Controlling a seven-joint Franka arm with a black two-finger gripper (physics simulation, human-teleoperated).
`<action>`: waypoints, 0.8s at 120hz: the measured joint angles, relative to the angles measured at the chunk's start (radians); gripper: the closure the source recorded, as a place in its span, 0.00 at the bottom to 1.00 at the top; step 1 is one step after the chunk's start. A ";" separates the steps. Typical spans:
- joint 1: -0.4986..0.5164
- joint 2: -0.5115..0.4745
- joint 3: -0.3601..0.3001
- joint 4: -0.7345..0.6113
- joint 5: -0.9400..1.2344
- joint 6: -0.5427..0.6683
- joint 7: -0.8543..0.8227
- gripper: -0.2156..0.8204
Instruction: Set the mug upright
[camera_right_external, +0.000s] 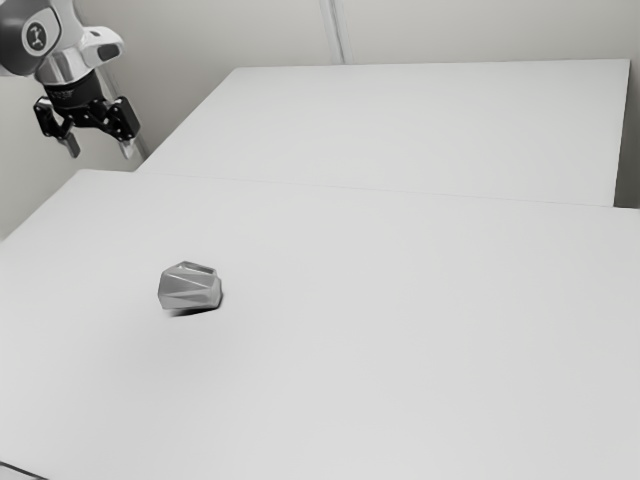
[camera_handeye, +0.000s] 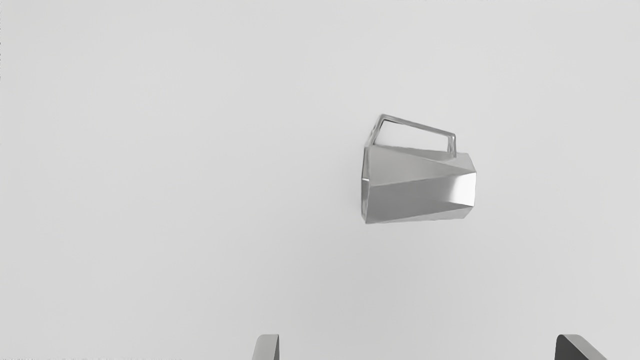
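- While our gripper (camera_right_external: 100, 149) hangs at the exterior view's far left, its two fingers stand wide apart, released, and we hold and touch nothing between them.
- Our mug (camera_right_external: 190, 287) lies on its side on the table (camera_right_external: 400, 380), nearer and farther right than the gripper in the exterior view, well apart from our fingertips.
- Its long axis runs roughly parallel to the line joining our fingertips.
- Its handle (camera_handeye: 419, 125) points away from our fingers in the wrist view; we can't tell which end is the mouth.
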 joint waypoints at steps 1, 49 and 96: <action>0.000 0.000 0.000 0.000 0.000 0.000 -0.001 0.21; 0.125 0.019 0.012 -0.027 -0.168 0.016 -0.022 0.21; 0.347 0.323 0.019 -0.053 -0.611 0.022 0.019 0.21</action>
